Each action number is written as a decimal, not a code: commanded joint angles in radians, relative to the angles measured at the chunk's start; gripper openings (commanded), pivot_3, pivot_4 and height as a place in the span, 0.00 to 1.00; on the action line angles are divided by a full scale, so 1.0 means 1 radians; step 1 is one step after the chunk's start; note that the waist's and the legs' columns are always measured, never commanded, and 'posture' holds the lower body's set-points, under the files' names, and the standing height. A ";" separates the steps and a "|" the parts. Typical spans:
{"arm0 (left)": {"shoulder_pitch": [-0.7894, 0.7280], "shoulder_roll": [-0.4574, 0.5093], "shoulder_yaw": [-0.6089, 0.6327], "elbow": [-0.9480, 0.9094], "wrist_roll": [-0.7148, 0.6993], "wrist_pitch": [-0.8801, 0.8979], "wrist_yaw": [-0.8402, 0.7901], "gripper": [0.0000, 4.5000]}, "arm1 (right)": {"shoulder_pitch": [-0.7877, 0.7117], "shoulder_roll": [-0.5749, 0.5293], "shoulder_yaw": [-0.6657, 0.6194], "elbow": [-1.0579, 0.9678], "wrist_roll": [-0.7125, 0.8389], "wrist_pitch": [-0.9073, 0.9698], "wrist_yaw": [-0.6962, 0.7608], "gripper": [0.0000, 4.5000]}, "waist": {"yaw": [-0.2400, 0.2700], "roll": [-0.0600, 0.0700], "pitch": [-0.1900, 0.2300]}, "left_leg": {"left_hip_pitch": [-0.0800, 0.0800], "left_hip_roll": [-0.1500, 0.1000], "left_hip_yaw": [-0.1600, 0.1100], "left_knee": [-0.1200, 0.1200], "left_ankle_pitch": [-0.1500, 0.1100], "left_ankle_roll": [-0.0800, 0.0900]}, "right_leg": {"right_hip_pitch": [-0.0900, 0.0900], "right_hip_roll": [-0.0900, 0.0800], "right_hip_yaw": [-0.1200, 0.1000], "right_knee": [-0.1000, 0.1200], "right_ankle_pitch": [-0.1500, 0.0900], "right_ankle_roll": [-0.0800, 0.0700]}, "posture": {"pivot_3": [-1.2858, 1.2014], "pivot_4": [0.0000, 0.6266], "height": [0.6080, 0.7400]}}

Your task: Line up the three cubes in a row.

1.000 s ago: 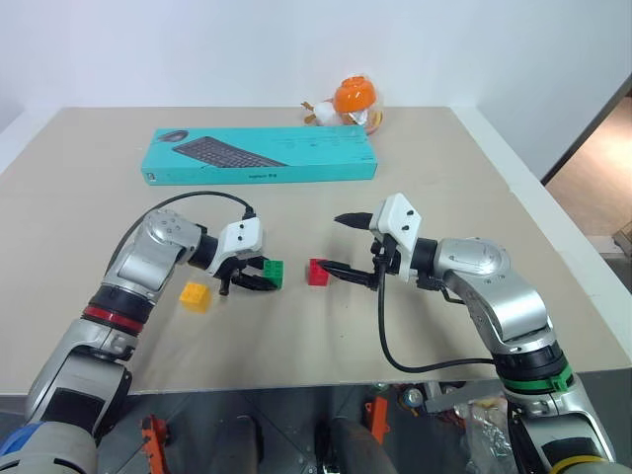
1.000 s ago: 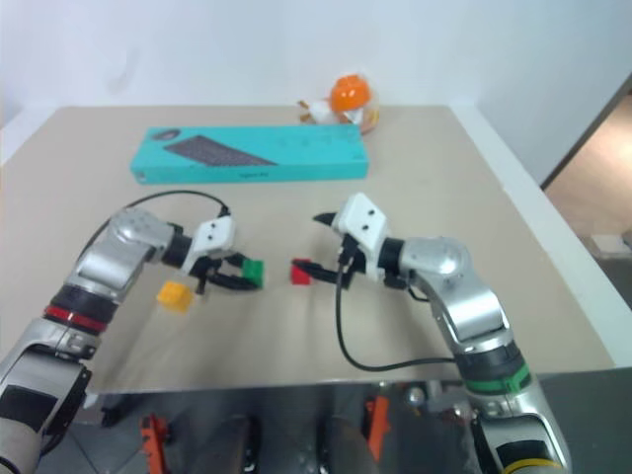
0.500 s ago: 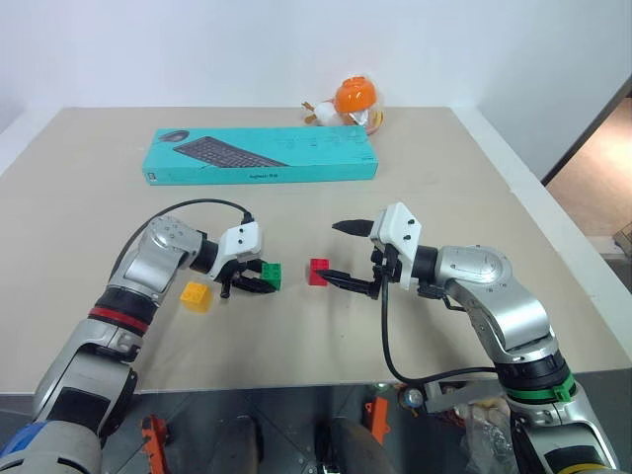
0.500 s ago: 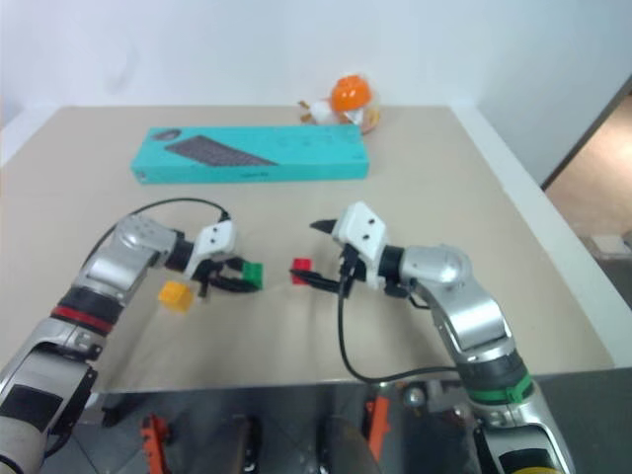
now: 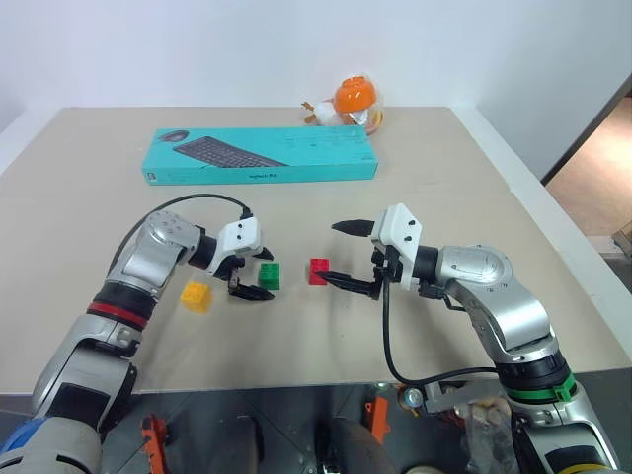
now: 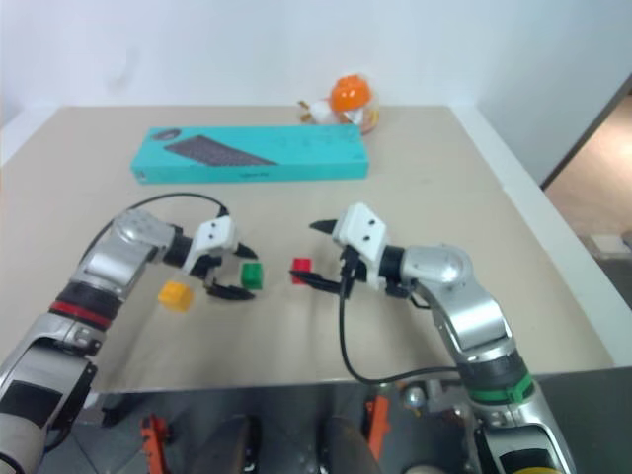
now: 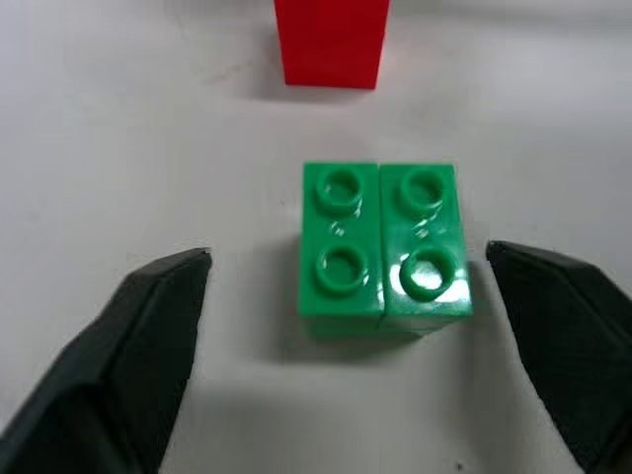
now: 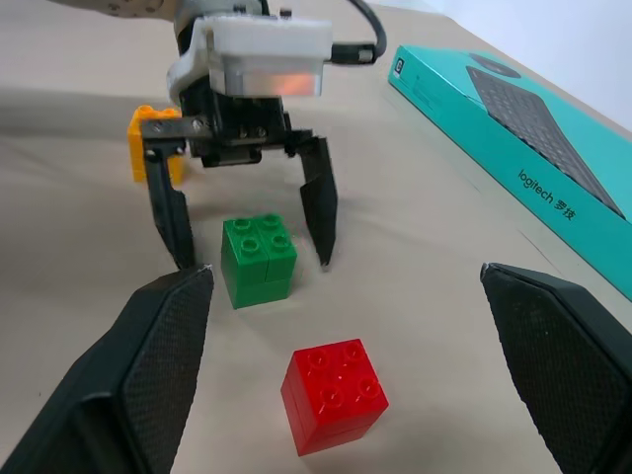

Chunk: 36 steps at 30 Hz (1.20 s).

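Mid-frame, the left gripper [image 5: 253,276] stands spread around the green cube [image 5: 269,276], set down beside the red cube [image 5: 318,272], the right gripper [image 5: 348,255] also spread, yellow cube [image 5: 196,295] outstanding

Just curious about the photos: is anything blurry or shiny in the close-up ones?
Left wrist view: glare spot on the green cube, the black fingers soft-edged, red cube slightly blurred. Right wrist view: cubes sharp, its own near fingers blurred.
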 commanded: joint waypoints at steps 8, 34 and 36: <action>0.066 0.166 0.267 -0.398 -0.231 0.415 0.093 0.99 | -0.033 -0.012 -0.007 0.030 0.008 -0.028 0.047 1.00 | -0.008 0.000 0.000 | 0.000 0.001 0.000 0.000 0.000 0.000 | -0.001 0.001 0.000 0.000 0.000 0.000 | 0.52 0.24 1.00; 1.063 -0.423 0.609 -1.129 -0.220 0.316 1.070 0.99 | -0.090 -0.028 0.030 0.153 -0.002 -0.082 0.177 1.00 | -0.023 -0.002 -0.001 | 0.007 -0.001 0.001 0.000 0.002 0.003 | 0.005 -0.002 0.009 -0.003 0.001 -0.005 | 0.52 0.24 1.00; 1.057 -0.417 0.592 -1.098 -0.222 0.301 1.071 0.99 | -0.083 -0.035 0.025 0.145 -0.003 -0.076 0.173 1.00 | -0.024 -0.002 -0.001 | 0.007 -0.001 0.000 0.000 0.002 0.003 | 0.004 -0.002 0.010 -0.004 0.001 -0.005 | 0.52 0.24 1.00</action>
